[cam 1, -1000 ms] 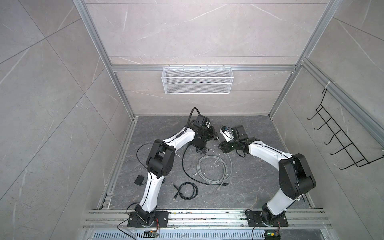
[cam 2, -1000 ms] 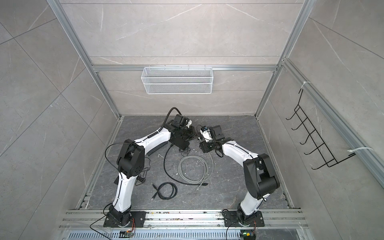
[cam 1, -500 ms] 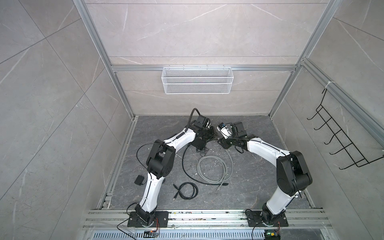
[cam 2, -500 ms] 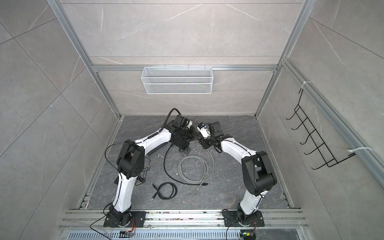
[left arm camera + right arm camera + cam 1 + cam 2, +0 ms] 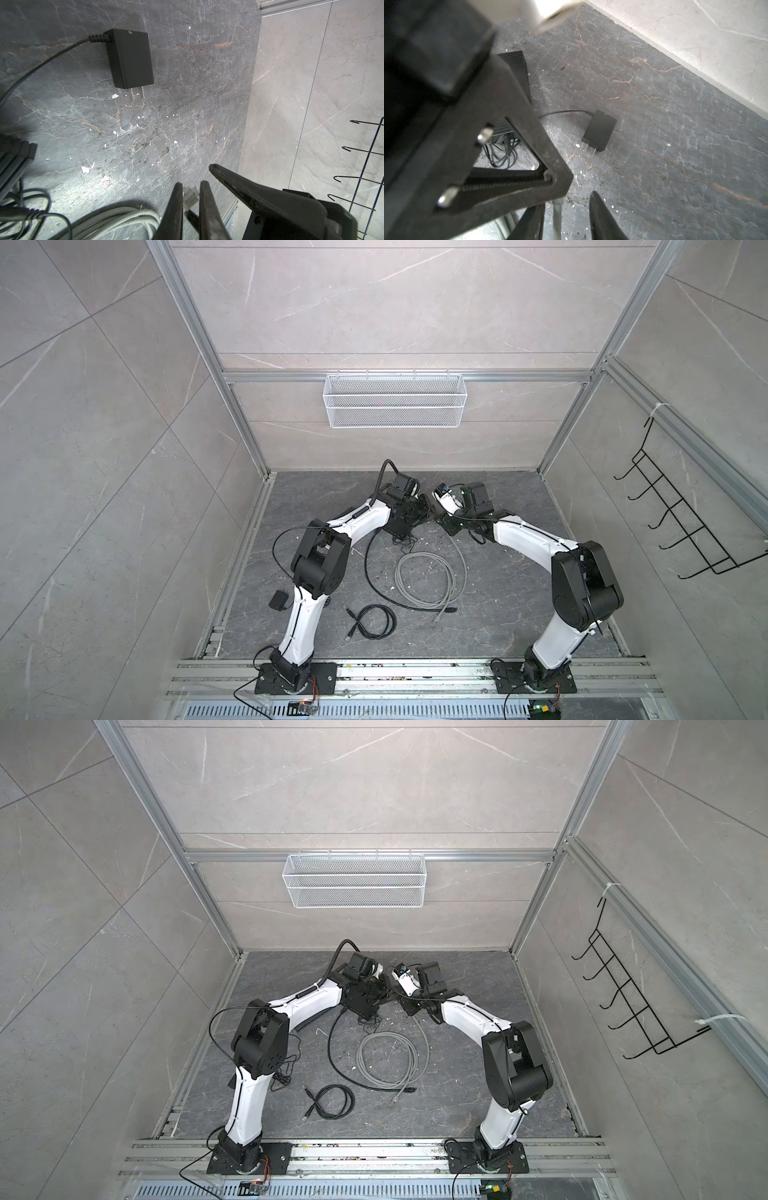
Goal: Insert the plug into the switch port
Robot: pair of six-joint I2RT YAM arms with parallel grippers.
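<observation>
- Two claws tip to tip, low over the dark grey veined stone table (image 5: 197, 93).
- Clenched tight: the left claw (image 5: 191, 186), both fingers pinching the small clear plastic plug (image 5: 190, 196), the plug's end poking just past the fingertips.
- Released: the right claw (image 5: 566, 207), fingers standing apart on either side of the pale grey round cable (image 5: 557, 214). Cable close against one finger, a clear gap to the other.
- One finger (image 5: 228, 182) of the right claw just beside the left claw, angled toward the plug.
- More of the pale grey round cable looped loosely on the table behind both claws, toward the arm bases.
- Black vented switch box (image 5: 515, 62) on the table just behind and beneath the left claw, partly hidden by it. Plug held apart from the box; ports not discernible.
- Black rectangular power adapter with two metal prongs (image 5: 129, 58) flat on the table ahead of both claws, well apart from them, a thin black lead running off one end.
- Thin black coiled cable (image 5: 374, 620) on the table well behind the claws, between the two arm bases.
</observation>
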